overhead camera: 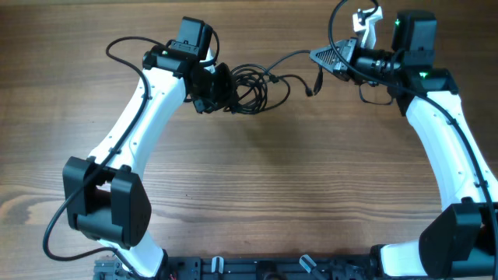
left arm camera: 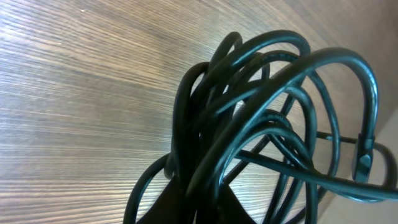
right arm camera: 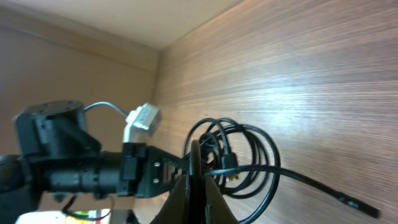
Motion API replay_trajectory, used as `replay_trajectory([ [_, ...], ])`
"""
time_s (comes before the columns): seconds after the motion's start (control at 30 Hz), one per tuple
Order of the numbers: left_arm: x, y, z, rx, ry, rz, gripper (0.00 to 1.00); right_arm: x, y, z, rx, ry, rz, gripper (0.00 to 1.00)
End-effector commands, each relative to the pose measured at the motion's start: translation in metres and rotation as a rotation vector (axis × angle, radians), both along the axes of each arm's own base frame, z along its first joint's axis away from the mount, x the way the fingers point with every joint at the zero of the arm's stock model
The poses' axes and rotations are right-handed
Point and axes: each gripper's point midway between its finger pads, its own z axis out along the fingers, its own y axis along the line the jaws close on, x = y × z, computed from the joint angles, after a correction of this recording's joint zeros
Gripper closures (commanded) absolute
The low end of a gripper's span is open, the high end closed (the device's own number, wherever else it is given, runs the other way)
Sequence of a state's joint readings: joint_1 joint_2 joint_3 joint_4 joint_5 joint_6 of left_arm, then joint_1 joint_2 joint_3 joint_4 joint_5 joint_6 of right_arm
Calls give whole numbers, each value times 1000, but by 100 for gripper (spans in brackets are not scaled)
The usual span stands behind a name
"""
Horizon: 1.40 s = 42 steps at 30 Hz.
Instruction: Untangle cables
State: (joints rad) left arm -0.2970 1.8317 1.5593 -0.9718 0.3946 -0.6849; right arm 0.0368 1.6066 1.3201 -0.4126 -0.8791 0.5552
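The cables point(overhead camera: 250, 85) hang as a tangled black coil above the far middle of the table. My left gripper point(overhead camera: 220, 87) is shut on the coil's left side. In the left wrist view the loops point(left arm camera: 267, 106) fill the frame and rise from between the dark fingers point(left arm camera: 199, 208). My right gripper point(overhead camera: 317, 55) is shut on one strand point(overhead camera: 289, 57) that runs from the coil up to the right. In the right wrist view the fingers point(right arm camera: 195, 180) pinch that strand in front of the coil point(right arm camera: 239, 155). A loose end with a plug point(overhead camera: 317, 84) hangs nearby; it also shows in the right wrist view point(right arm camera: 351, 204).
The wooden table point(overhead camera: 272, 179) spreads toward the front. The left arm point(overhead camera: 132, 132) and right arm point(overhead camera: 447, 132) reach in from the front corners. The left arm's wrist point(right arm camera: 74, 168) shows in the right wrist view. A wall edge point(right arm camera: 155, 68) stands behind.
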Motion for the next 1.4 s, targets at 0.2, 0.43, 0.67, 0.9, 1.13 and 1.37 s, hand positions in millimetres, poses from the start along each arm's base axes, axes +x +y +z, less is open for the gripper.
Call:
replay_trajectory([
  [0.2, -18, 12, -12, 190, 8, -49, 31, -4, -17, -29, -143, 68, -61, 95],
  [0.43, -23, 14, -16, 215, 8, -108, 28, -5, -29, -44, -221, 103, -105, 95],
  [0.67, -30, 29, -37, 268, 60, -44, 39, 1, -48, -57, -326, 124, -195, 31],
  [0.9, -23, 18, -67, 194, 45, 56, 57, -2, -53, -62, -352, 148, -207, 19],
  [1.13, -9, 11, -83, 148, -39, 63, 63, -2, -55, -64, -366, 153, -219, 18],
  [1.37, 21, 21, -89, 229, -193, 52, 61, -1, -56, -64, -372, 151, -224, 17],
])
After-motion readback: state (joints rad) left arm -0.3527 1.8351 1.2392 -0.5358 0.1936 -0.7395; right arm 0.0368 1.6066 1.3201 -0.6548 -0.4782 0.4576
